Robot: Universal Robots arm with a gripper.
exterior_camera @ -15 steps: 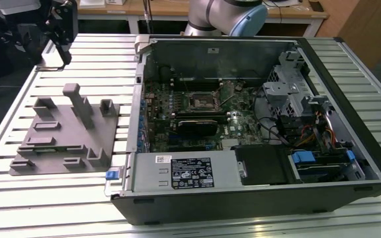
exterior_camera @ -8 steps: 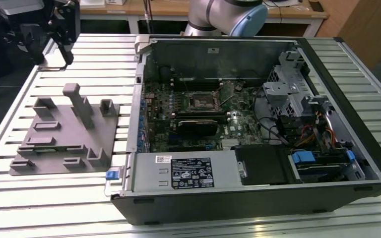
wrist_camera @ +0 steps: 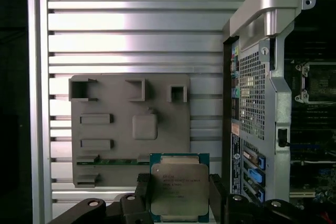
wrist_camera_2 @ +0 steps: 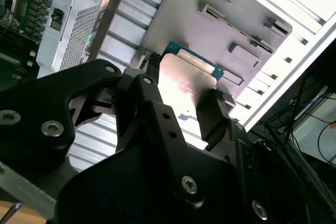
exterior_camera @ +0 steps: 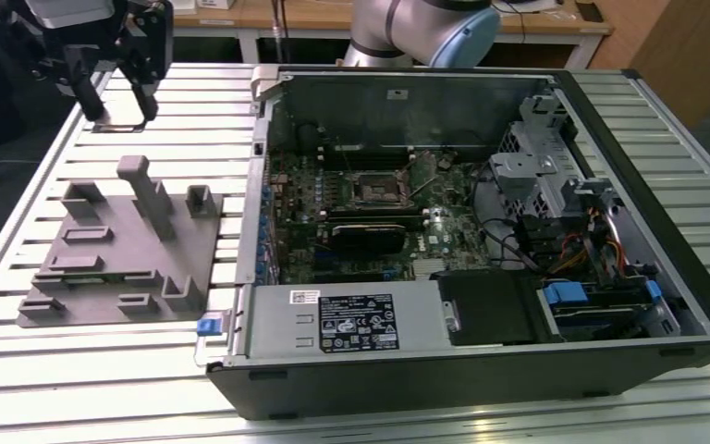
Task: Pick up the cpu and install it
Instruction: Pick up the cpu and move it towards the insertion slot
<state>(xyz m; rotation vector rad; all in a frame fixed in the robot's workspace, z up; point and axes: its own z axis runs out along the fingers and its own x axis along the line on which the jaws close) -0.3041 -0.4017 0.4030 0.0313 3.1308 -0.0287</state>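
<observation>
The cpu (wrist_camera: 179,187), a thin square chip with a shiny silver top and a green edge, sits between my black fingers (wrist_camera: 143,190). My gripper (wrist_camera: 180,198) is shut on its two opposite sides. In the second wrist view the cpu (wrist_camera_2: 186,80) hangs above the grey fixture plate (wrist_camera_2: 210,24). In the exterior view my gripper (exterior_camera: 118,106) is raised over the table's far corner on the exterior view's left, beyond the fixture plate (exterior_camera: 121,250). The empty motherboard socket (exterior_camera: 377,188) lies inside the open computer case (exterior_camera: 651,231), well to the exterior view's right of the gripper.
The grey fixture plate (wrist_camera: 128,129) carries raised blocks and slots on the slatted aluminium table (exterior_camera: 145,351). The case's metal wall (wrist_camera: 262,77) stands between the plate and the motherboard. Drive cages, cables and a silver-grey power supply (exterior_camera: 343,319) crowd the case.
</observation>
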